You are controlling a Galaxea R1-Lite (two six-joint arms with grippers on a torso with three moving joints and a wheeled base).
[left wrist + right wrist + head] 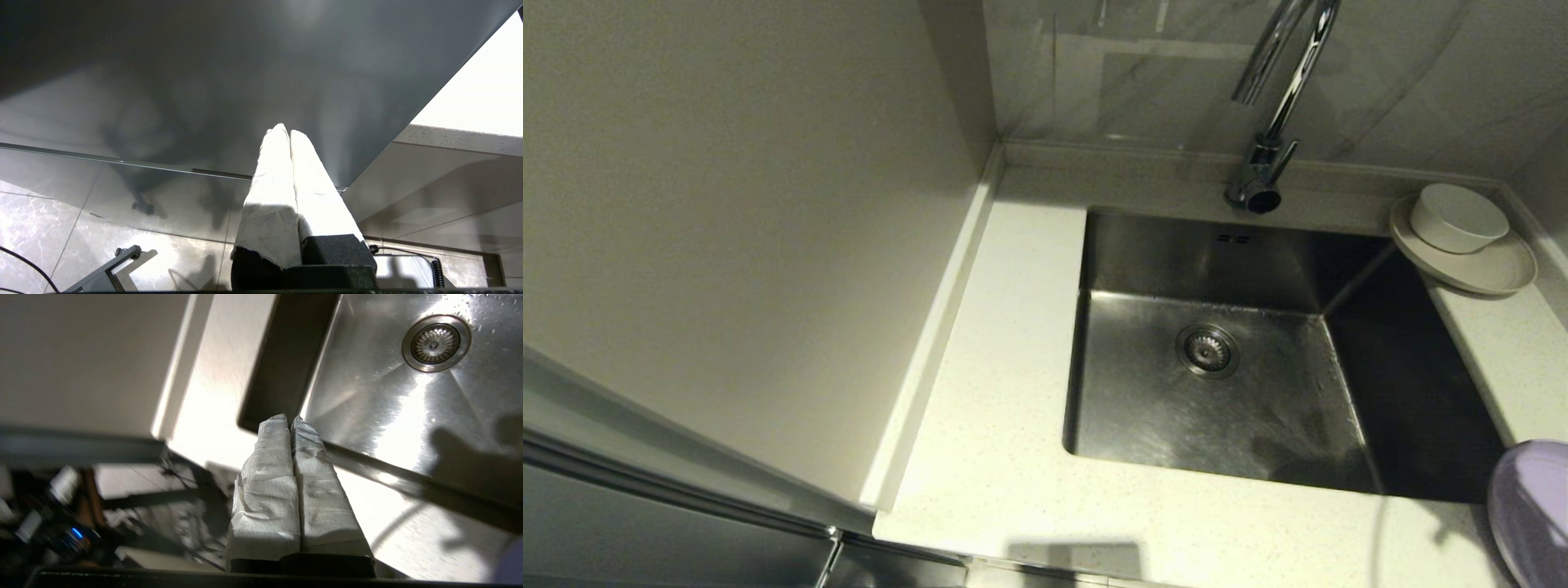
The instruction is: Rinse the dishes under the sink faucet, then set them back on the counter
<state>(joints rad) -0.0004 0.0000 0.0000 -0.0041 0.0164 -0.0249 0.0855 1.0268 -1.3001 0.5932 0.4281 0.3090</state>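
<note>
The steel sink [1143,408] lies in the off-white counter [996,367], and the chrome faucet [1278,98] curves over its back edge. At the back right, a white bowl [1456,217] sits in a cream plate [1494,273] on the counter. A lilac plate [1535,506] lies at the front right, cut by the frame edge. Neither arm shows in the head view. My right gripper [290,418] is shut and empty, hanging above the counter's front strip by the sink [367,375]. My left gripper [286,130] is shut and empty, parked low before a grey cabinet front.
The drain [1207,350] is in the middle of the wet basin floor. Walls close in the counter on the left and at the back, with a low raised rim [931,327] along them. The counter's front edge runs just below the sink.
</note>
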